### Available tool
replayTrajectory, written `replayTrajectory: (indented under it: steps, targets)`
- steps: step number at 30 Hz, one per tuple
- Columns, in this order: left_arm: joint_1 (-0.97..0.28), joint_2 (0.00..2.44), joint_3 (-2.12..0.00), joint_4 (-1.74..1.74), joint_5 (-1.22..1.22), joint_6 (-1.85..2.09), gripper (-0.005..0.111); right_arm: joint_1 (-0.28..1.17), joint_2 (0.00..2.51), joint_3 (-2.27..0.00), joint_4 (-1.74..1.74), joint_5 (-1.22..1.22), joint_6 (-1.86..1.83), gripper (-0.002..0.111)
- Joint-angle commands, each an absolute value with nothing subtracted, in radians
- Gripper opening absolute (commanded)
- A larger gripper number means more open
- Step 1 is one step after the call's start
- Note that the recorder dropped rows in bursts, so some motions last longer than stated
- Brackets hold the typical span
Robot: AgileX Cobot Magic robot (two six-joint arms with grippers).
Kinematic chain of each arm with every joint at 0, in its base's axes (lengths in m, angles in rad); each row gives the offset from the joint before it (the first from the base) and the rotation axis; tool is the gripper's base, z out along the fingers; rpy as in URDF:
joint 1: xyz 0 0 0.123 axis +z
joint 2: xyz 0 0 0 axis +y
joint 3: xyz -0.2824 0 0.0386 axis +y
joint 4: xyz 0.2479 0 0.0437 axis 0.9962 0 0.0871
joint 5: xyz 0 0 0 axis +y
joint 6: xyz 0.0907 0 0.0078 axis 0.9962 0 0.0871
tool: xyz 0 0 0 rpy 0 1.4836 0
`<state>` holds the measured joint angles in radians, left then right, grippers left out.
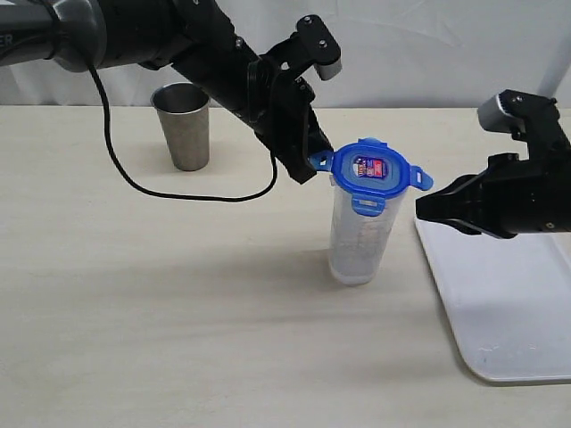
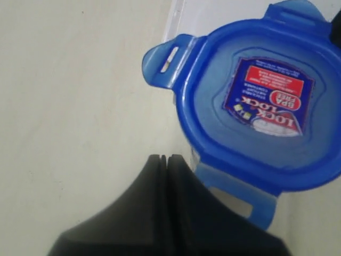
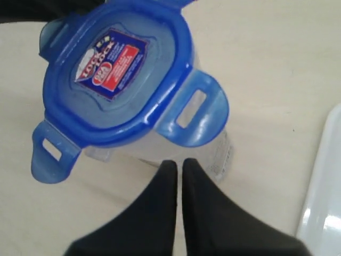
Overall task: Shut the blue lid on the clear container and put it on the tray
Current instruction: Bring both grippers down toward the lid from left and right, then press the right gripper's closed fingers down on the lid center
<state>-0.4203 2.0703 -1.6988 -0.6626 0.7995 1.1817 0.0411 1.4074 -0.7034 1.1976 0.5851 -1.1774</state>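
Note:
The clear container [image 1: 360,236] stands upright mid-table with the blue lid [image 1: 373,171] resting on its rim, tabs flared outward. My left gripper [image 1: 311,166] is shut and empty, its tip against the lid's left tab. In the left wrist view the lid [image 2: 264,101] fills the frame beside my shut left gripper [image 2: 166,158]. My right gripper [image 1: 421,208] is shut and empty, just right of the container, below the lid's right tab. The right wrist view shows the lid [image 3: 114,69] over the container [image 3: 213,154], with my right gripper [image 3: 177,163] close by it. The white tray [image 1: 504,303] lies at the right.
A grey steel cup [image 1: 184,125] stands at the back left. A black cable [image 1: 169,183] from the left arm loops across the table between the cup and the container. The tray's edge [image 3: 322,208] shows in the right wrist view.

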Motion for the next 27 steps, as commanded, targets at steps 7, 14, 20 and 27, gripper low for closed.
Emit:
replayTrajectory:
  steps: [7,14,20,27]
  targets:
    - [-0.425,2.064,-1.699,-0.667,0.852,1.165,0.0,0.038,1.41,-0.732,1.189,0.583,-1.181,0.004]
    - [-0.425,2.064,-1.699,-0.669,0.859,1.152,0.0,0.038,1.41,-0.732,1.155,0.592,-1.159,0.004]
    - [-0.407,2.063,-1.699,-0.618,0.855,1.122,0.0,0.038,1.365,-0.732,1.007,0.604,-1.03,0.004]
    - [-0.309,2.063,-1.699,-0.624,0.865,1.091,0.0,0.038,1.217,-0.775,1.064,0.619,-0.997,0.004]
